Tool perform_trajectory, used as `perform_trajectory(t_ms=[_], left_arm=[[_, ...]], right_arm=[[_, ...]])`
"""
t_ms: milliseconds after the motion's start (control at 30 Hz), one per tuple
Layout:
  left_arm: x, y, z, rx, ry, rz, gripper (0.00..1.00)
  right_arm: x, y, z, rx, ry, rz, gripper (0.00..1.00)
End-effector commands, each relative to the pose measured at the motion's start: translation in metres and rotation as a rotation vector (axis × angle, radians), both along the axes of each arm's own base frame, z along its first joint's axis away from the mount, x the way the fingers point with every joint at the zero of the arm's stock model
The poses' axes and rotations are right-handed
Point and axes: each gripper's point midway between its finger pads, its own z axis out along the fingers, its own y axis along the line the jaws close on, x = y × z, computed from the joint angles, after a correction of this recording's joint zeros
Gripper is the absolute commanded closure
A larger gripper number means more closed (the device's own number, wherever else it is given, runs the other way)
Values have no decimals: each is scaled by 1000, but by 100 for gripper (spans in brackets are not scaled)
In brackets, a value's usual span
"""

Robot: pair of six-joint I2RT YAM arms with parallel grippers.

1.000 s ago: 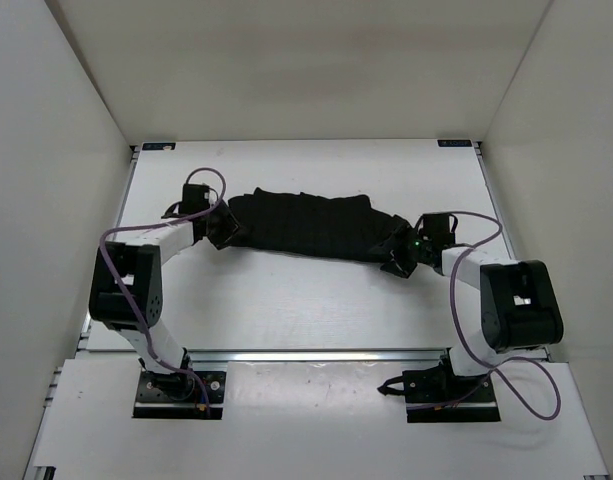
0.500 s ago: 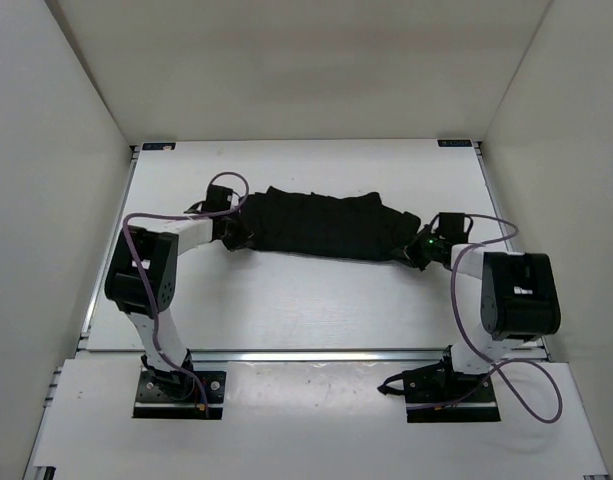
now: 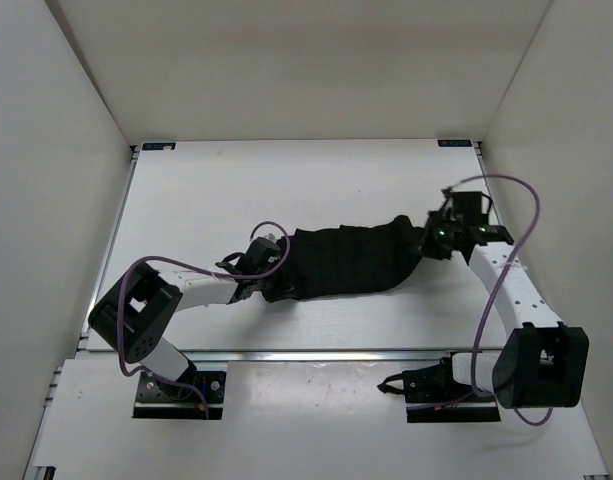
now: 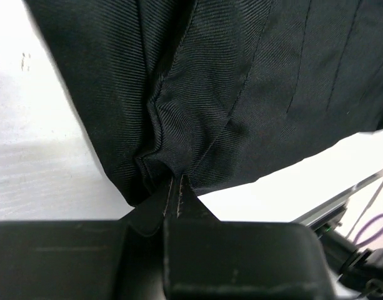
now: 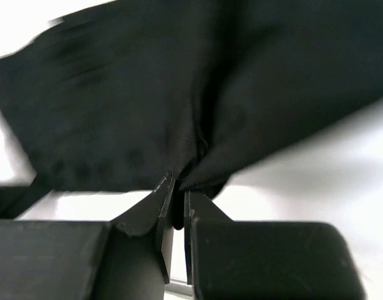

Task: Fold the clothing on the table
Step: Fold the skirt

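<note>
Left wrist view: the clothing [image 4: 253,87] runs past the top and right edges beyond the fingers [image 4: 150,215], and its pinched fold is hidden between them. Right wrist view: the clothing ahead of the fingers [image 5: 147,212] is blurred, its weave unreadable, and it is cut off at the top edge. Top view: the fingertips of the left gripper [image 3: 267,284] and right gripper [image 3: 425,243] merge with the clothing, too small to separate.

No writing, label, brand or number can be read in any view. The small dark brackets [image 3: 158,146] at the far corners of the table [image 3: 306,190], upper left and upper right of the overhead view, are too small to show lettering.
</note>
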Motion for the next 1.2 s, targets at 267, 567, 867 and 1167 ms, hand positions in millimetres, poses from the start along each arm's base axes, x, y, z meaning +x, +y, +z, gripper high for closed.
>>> perform_trajectory(t_ms=[267, 567, 867, 1167], left_arm=[[12, 15, -11, 2, -17, 115, 100], [-2, 36, -21, 46, -17, 87, 100], [-9, 43, -23, 16, -3, 91, 100], [-13, 49, -22, -59, 34, 126, 81]], right_arm=[[10, 236, 45, 145, -127, 513, 100], [-13, 310, 4, 193, -34, 677, 100], [-25, 338, -21, 208, 40, 799, 100], [-32, 344, -7, 191, 93, 864, 61]])
